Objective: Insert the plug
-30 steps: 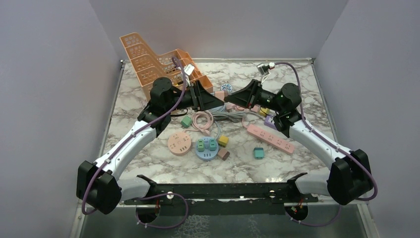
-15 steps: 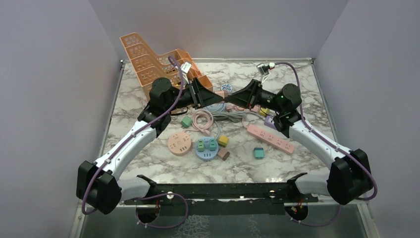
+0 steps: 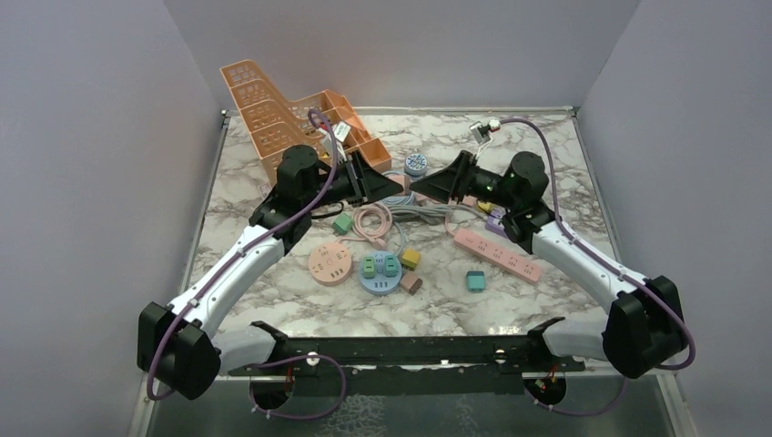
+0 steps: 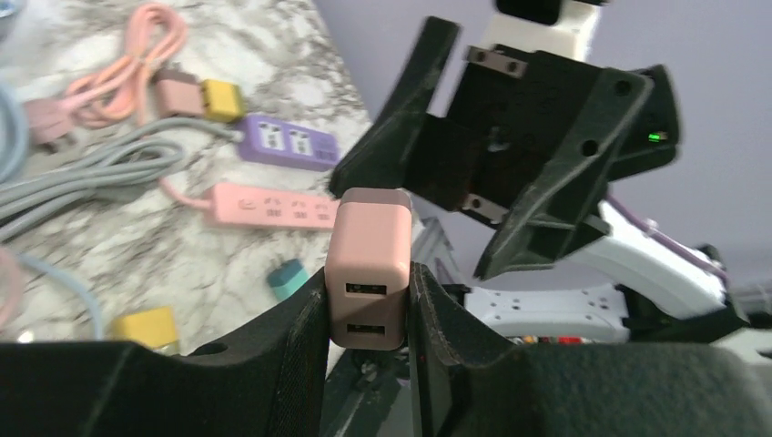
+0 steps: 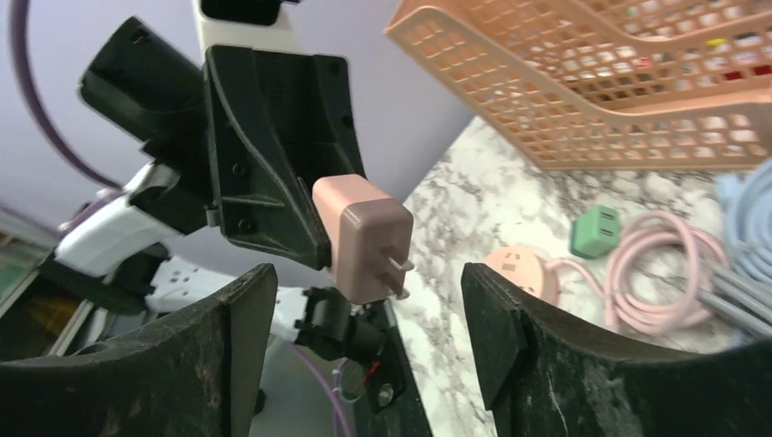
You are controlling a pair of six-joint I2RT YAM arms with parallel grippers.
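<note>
Over table (image 3: 455, 309), left claw (image 4: 369, 280) level, pinching plug (image 4: 369, 250)

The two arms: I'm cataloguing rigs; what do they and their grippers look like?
The left arm and right arm have white link shells, black joints and bases, a purple cable along each. The left gripper and right gripper are black, angular, with broad tapering fingers. A green light glows on the right wrist.

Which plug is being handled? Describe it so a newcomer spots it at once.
Start at the orange mesh basket at the table's far left; just right of it hangs the left claw. Pinched in it is a pink block charger. Unlike the adapters lying on the table, it is held in the air, prongs toward the right claw.
</note>
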